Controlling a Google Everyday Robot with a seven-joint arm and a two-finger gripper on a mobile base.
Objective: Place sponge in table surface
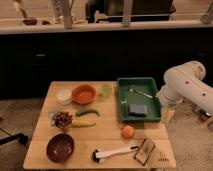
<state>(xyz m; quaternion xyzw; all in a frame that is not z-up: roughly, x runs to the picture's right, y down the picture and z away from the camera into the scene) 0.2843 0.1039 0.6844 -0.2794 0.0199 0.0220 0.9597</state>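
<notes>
The sponge (138, 109), a dark grey-blue block, lies in the near part of the green tray (121, 102) at the back right of the wooden table (107, 135). My white arm (186, 85) comes in from the right. The gripper (168, 113) hangs just off the tray's right edge, to the right of the sponge and apart from it. It holds nothing that I can see.
A metal utensil (140, 92) lies in the tray's far part. On the table are a white cup (64, 96), orange bowl (83, 93), green cup (105, 90), green chili (87, 113), corn (83, 123), orange fruit (128, 131), dark red bowl (60, 147), brush (115, 153) and black-framed card (146, 151).
</notes>
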